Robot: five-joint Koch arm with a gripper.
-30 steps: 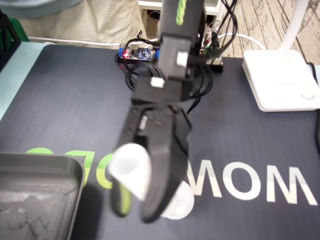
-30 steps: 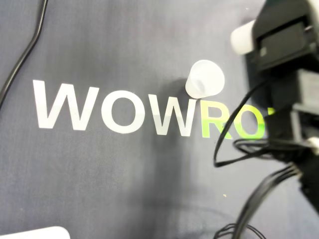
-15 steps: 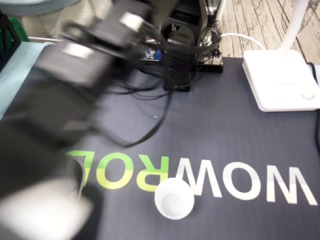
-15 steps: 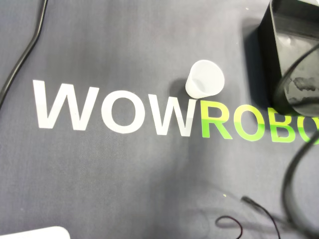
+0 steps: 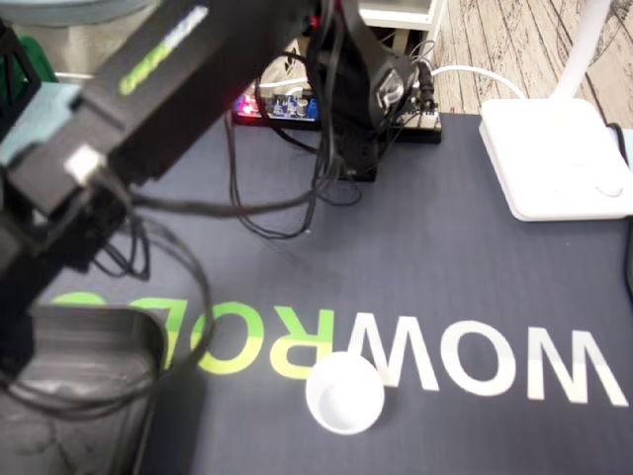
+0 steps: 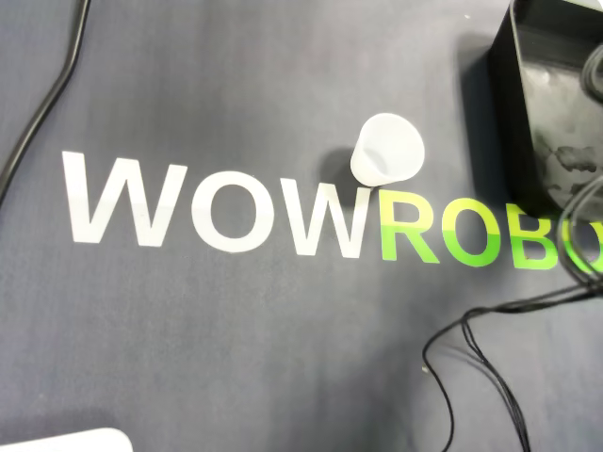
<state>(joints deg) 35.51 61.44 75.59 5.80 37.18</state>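
A white plastic cup (image 5: pixel 344 393) stands upright on the dark mat, by the letter W of the printed word; the overhead view shows the same cup (image 6: pixel 387 149) from above. A black tray (image 5: pixel 99 332) sits at the lower left of the fixed view, and its corner shows as the tray (image 6: pixel 528 94) at the top right of the overhead view. The black arm (image 5: pixel 148 89) with a green stripe reaches from its base at the top toward the left edge, above the tray. Its fingers lie beyond the left edge of the frame, so no gripper shows in either view.
A white lamp base (image 5: pixel 554 158) stands at the right back of the mat. A circuit board (image 5: pixel 282 104) with wires sits by the arm's base. Loose black cables (image 6: pixel 490 348) hang over the mat at the right, and another cable (image 6: pixel 42 104) runs at the left.
The arm has swung from over the cup to the left, above the tray, carrying a second white cup out of view. The standing cup has not moved.
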